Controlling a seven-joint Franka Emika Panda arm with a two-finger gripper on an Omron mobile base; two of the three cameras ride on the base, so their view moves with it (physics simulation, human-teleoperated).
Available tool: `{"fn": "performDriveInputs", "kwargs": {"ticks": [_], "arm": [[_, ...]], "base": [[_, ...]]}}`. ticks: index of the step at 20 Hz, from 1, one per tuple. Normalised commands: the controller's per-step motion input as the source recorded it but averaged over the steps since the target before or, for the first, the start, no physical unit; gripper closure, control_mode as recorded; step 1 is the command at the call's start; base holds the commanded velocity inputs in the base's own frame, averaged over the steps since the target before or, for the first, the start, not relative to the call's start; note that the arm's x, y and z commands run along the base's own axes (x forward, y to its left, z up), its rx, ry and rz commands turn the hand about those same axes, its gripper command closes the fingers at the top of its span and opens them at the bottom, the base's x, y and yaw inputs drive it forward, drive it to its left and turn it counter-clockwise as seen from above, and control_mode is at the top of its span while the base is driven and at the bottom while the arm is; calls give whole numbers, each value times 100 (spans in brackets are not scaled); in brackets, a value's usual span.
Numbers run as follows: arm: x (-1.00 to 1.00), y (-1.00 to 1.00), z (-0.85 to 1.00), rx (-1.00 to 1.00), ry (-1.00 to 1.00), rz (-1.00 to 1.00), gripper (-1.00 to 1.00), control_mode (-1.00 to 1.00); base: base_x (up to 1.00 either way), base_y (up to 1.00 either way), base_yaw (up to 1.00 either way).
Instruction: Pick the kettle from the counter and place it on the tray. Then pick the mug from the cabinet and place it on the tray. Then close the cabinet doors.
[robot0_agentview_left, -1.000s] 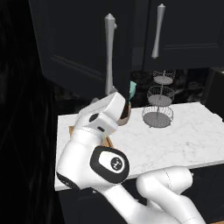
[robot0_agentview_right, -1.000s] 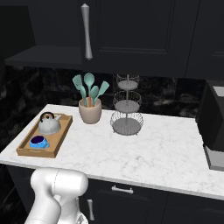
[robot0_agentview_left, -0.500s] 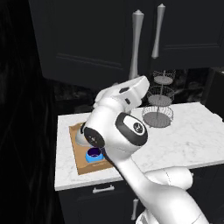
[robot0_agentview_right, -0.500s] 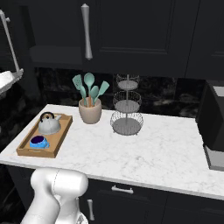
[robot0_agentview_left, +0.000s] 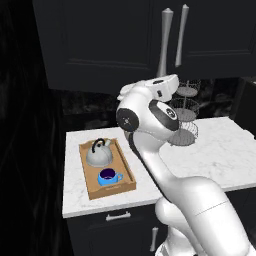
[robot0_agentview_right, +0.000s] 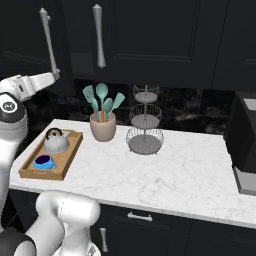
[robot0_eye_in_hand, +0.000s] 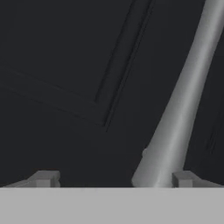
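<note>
The gripper (robot0_eye_in_hand: 113, 179), its jaws spread wide and holding nothing, sits up against the dark cabinet door (robot0_eye_in_hand: 65, 78) beside its silver bar handle (robot0_eye_in_hand: 183, 105), while the kettle (robot0_agentview_left: 99, 153) and the mug (robot0_agentview_left: 108, 176) rest on the tray (robot0_agentview_left: 95, 190) on the counter (robot0_agentview_left: 215, 150).

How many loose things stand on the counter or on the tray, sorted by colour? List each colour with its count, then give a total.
Grey: 2, the kettle and the wire stand
Blue: 1, the mug
Light brown: 1, the tray
Beige: 1, the utensil crock
Total: 5
</note>
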Motion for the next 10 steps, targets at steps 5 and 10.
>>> {"fn": "performDriveInputs", "kwargs": {"ticks": [5,10], "arm": [[100,-5,4,21,0,10,-100,-100],[100,0,5,22,0,12,-100,-100]], "base": [[0,0,0],[0,0,0]]}}
